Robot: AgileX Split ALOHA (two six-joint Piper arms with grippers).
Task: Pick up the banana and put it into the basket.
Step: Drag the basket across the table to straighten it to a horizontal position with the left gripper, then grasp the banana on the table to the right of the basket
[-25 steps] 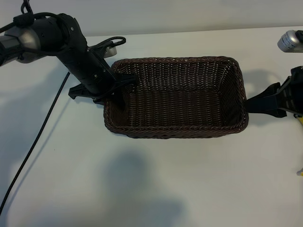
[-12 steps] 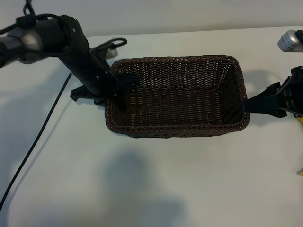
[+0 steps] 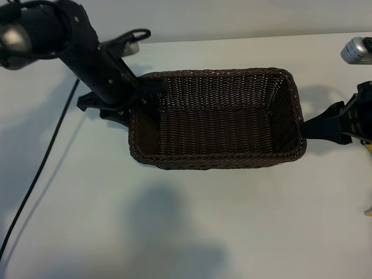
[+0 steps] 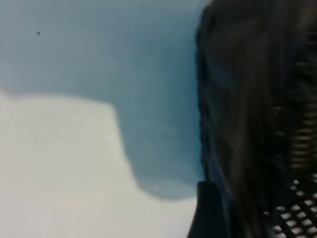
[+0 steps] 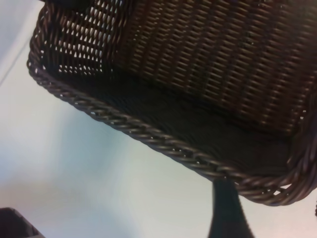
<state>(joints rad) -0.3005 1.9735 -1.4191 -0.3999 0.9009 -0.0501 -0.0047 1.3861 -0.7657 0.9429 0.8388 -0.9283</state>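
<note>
The basket point(image 3: 216, 118) sits mid-counter point(image 3: 174, 221), nothing visible inside. The left claw point(image 3: 142, 96) is at its left end and the right claw point(image 3: 311, 125) at its right; the left is open; I cannot tell the right's state. The banana is unseen.

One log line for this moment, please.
dark brown woven wicker basket: no banana seen | left gripper: left rim | right gripper: right end

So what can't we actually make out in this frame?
- Banana: in none of the views. In the exterior view the left gripper covers the left end of the basket.
- Left wrist view: blurred, showing only dark weave and table.
- Yellow bits at the exterior view's right edge: cut off and too small to identify.
- Silver object, at the top right of the exterior view: cut off by the edge.
</note>
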